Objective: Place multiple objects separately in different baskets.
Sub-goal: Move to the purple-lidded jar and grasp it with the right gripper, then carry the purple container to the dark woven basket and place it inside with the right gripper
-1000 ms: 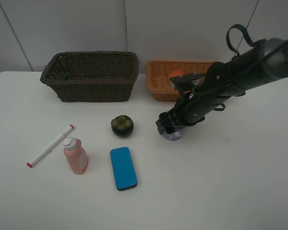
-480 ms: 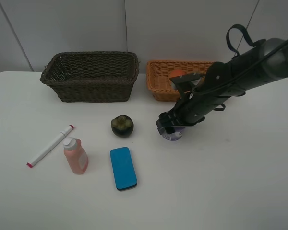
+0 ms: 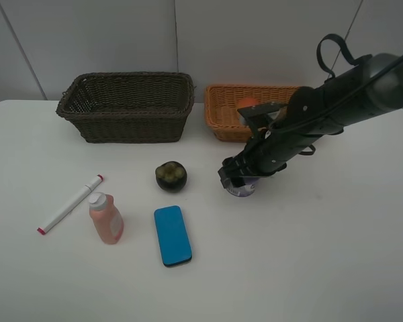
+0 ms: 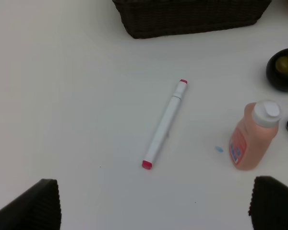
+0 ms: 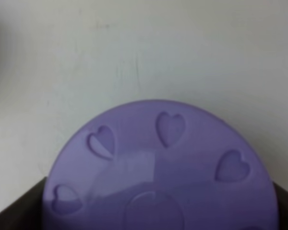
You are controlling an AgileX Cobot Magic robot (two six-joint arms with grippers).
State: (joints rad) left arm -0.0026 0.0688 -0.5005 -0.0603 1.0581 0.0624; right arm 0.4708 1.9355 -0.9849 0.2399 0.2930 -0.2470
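My right gripper (image 3: 240, 180) is down over the purple-lidded tub (image 3: 242, 191), which stands on the table. In the right wrist view the lid (image 5: 158, 167) fills the lower middle of the frame and the dark fingers (image 5: 14, 211) press on both sides of it. The left gripper (image 4: 153, 184) is open and empty above the white red-tipped marker (image 4: 164, 124) (image 3: 71, 204). The pink bottle (image 3: 106, 219), flat blue block (image 3: 172, 235) and dark mangosteen (image 3: 170, 176) lie on the table. An orange-red fruit (image 3: 248, 104) sits in the light orange basket (image 3: 221, 124). The dark brown basket (image 3: 131, 127) stands left of it. Kiwi and green fruit are hidden.
The right arm (image 3: 322, 107) crosses over the right part of the orange basket. A white wall (image 3: 188, 40) stands close behind the baskets. The bottle (image 4: 252, 136) and mangosteen (image 4: 284, 68) also show in the left wrist view.
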